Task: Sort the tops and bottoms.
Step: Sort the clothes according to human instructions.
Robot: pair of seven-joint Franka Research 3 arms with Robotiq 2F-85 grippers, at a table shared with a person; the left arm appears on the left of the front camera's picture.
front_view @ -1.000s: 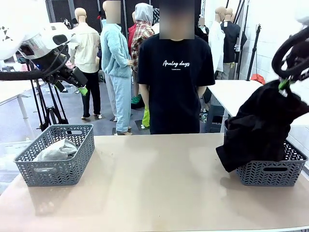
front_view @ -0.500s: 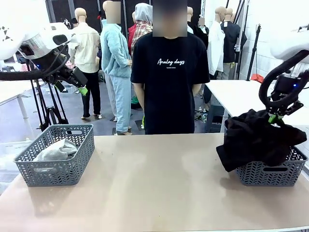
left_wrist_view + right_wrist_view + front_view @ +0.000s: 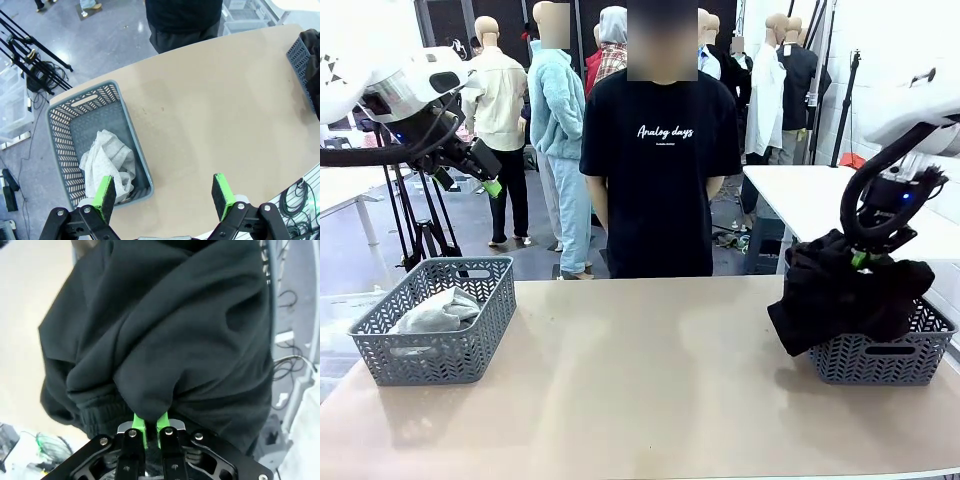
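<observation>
I observed a black garment (image 3: 848, 300) of thick, soft, matte fabric, heaped in deep rounded folds over the right basket (image 3: 885, 357); part of it spilled over the basket's left rim and hung against the wall toward the table (image 3: 640, 390). In the right wrist view, a ribbed elastic band ran along one gathered edge of the cloth. The right gripper (image 3: 150, 426) had its green pads pressed together on a pinched fold of this garment, directly above the basket. Both baskets were grey rigid plastic, rectangular, with herringbone-perforated walls and a slot handle at each end. The left basket (image 3: 435, 320) stood at the table's left end and contained one light grey garment (image 3: 107, 161), thin and crumpled into a loose wad against one end wall. The left gripper (image 3: 164, 194) hung high above that basket with its jaws spread wide and nothing between them. The table surface was smooth, tan and matte. A person in a black T-shirt (image 3: 660, 160) with white lettering stood at the far edge.
</observation>
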